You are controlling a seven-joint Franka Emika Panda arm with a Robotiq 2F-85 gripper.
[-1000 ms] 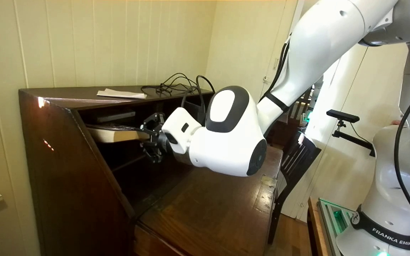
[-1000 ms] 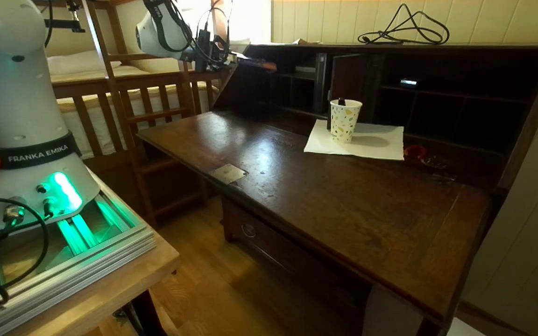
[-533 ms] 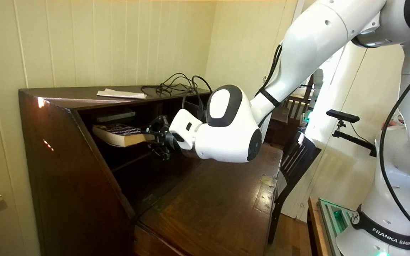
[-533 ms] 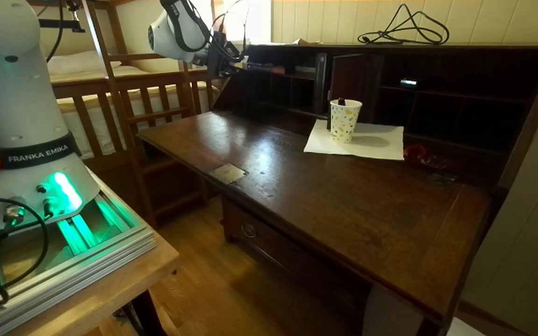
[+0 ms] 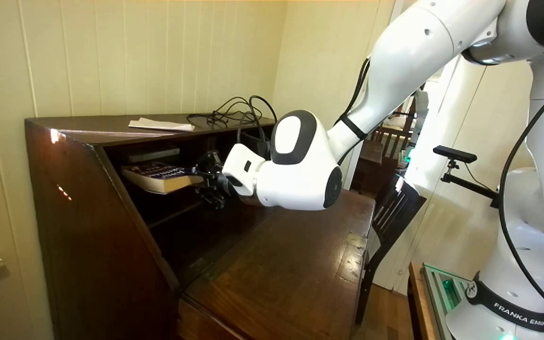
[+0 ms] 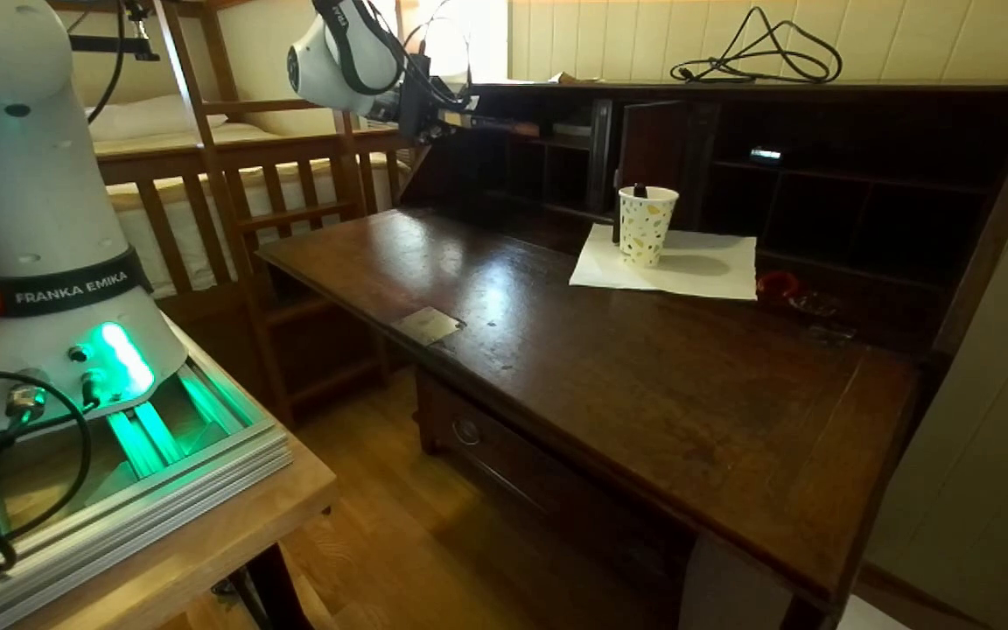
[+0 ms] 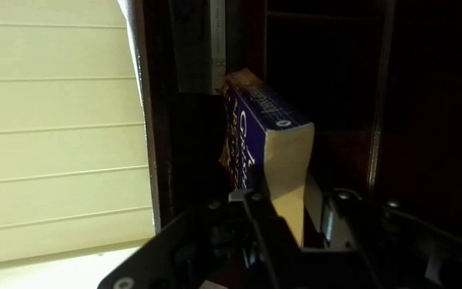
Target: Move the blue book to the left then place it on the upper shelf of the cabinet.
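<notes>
My gripper (image 5: 197, 179) is shut on the near end of the blue book (image 5: 158, 172). Held level at the left part of the cabinet (image 5: 88, 226), the book points into its recess, with its lettered cover up. In the wrist view, which stands on its side, the fingers of my gripper (image 7: 283, 192) flank the pale page edge, and the blue cover (image 7: 252, 120) faces left. Its far end lies near the upper shelf (image 7: 254, 36); whether they touch I cannot tell. That shelf (image 6: 570, 143) is also visible in an exterior view, just beyond the book's orange end (image 6: 517, 129).
A pale flat item (image 5: 156, 155) lies in the recess behind the book. Papers (image 5: 161, 124) and looped cables (image 5: 220, 113) rest on the cabinet top. A speckled cup (image 6: 647, 232) stands on a white sheet (image 6: 723, 280) on the desk surface. A chair (image 5: 390, 217) is beside the desk.
The gripper and book have moved deeper toward the recess and a little lower. The book has turned, so its cover now shows in an exterior view where only its edge showed before.
</notes>
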